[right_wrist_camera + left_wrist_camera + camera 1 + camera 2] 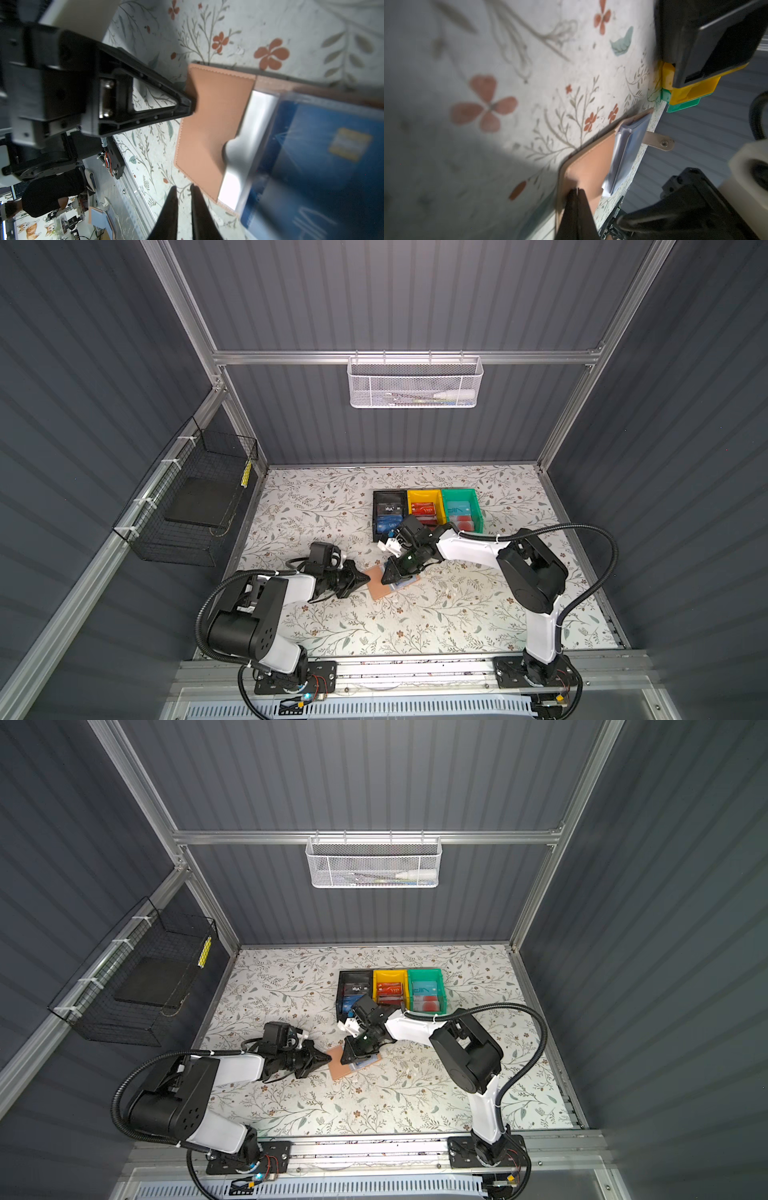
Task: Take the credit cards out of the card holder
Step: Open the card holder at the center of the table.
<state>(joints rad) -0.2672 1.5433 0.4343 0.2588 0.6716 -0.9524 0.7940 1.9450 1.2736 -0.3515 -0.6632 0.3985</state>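
Card holder [212, 128] lies open on floral tabletop [270, 25], blue credit card [311, 155] in its clear sleeve. L gripper [192, 104] clenched, tip touching flap edge. R gripper [184, 188] slightly parted, empty, just beside holder.

blue card [311, 166] blurred, cut off, perhaps sleeved

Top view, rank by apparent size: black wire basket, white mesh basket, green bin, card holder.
1. black wire basket
2. white mesh basket
3. green bin
4. card holder, partly under the right gripper; close to the bin, unsure.
Baskets hang nearer the camera.
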